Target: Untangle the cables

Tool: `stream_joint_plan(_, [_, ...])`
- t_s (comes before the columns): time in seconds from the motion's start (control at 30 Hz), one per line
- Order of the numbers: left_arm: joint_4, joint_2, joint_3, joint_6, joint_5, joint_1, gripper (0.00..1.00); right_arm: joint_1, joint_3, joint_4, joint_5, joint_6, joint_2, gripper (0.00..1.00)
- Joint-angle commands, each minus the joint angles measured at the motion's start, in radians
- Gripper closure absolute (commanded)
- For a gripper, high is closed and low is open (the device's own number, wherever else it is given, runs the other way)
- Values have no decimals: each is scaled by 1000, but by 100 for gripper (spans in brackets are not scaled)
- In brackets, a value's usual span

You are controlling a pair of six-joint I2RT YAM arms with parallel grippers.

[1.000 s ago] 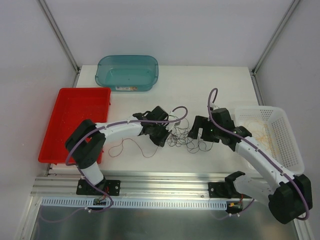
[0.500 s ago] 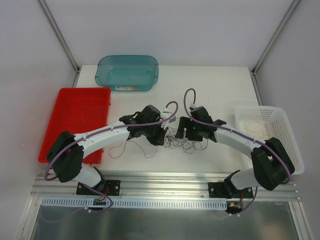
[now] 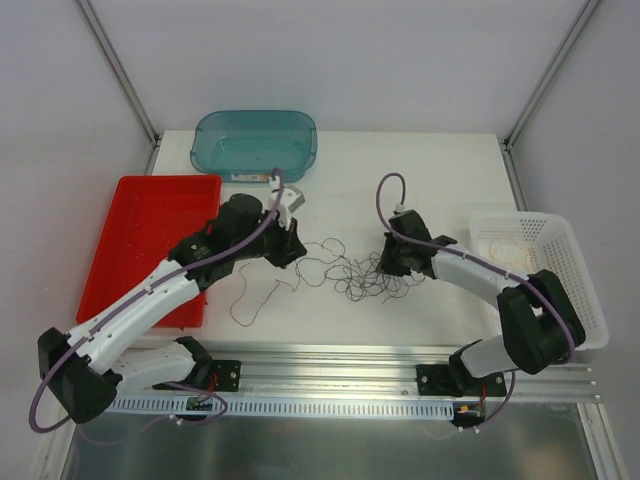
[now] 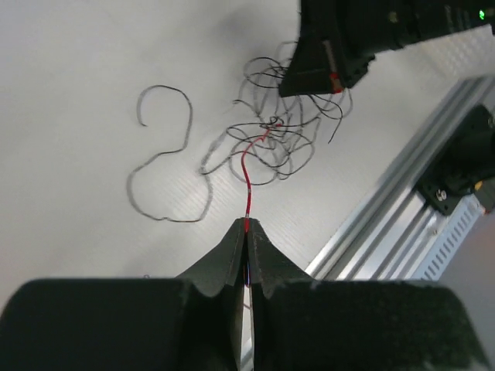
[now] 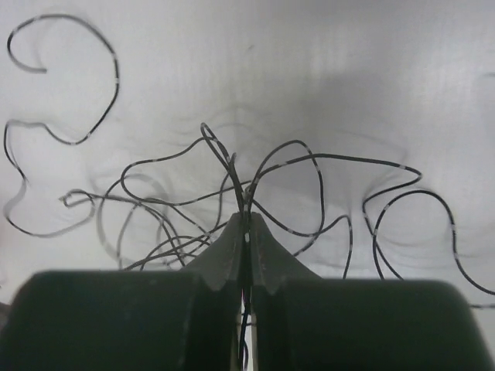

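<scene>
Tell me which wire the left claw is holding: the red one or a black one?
The red wire. It runs straight into the shut left gripper, while the black wires lie curled on the table beyond.

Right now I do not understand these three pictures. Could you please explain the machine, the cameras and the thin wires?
These are two robot arms bolted to a white table. The wide picture looks down from above; the other two come from a camera on each wrist, so the dark wedges at the bottom are its fingers. On the table lies a tangle of thin cables; around it stand a red tray, a teal tub and a white basket. The left gripper is shut on a red cable; the right gripper is shut on a dark cable from the tangle.
</scene>
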Motion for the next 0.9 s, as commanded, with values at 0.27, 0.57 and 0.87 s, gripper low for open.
stream_joint_plan(0.27, [-216,-172,200,-53,-180,239,100,-300,21,-183,84,-146,-234,99])
stream_joint_plan(0.57, [-264,-102,340,-75,-308,257,100,-314,79,-248,-68,-206,-285,59])
stream_joint_plan(0.87, [-337,35,686,-76,-527,350,100,-283,94,-364,-59,-284,-425,8])
